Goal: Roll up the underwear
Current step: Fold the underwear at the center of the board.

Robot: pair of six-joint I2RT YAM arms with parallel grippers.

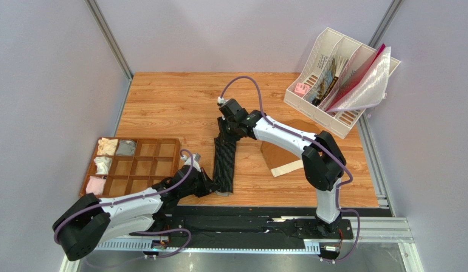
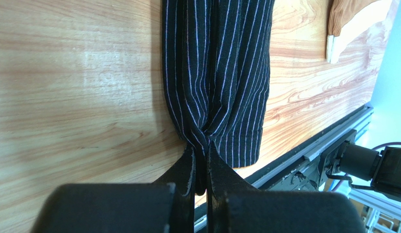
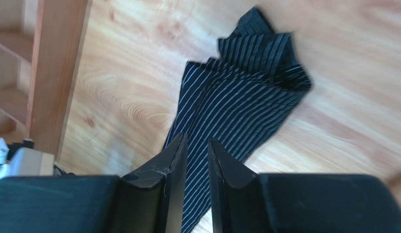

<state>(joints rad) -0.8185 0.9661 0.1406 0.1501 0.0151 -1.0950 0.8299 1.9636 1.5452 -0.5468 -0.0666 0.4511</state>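
We see left tool [image 2: 200,145] clamped on underwear [image 2: 217,73] end beside tray [image 1: 138,140]; right tool [image 3: 196,141] nearly together, grip indeterminate. We should roll tightly, edges aligned, tension even.

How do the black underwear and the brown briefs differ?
The black underwear is pinstriped; the brown briefs are plain with a cream band. The black underwear is bunched into a narrow strip, pinched by the left end effector; the brown briefs lie spread, unheld. Both rest on the table.
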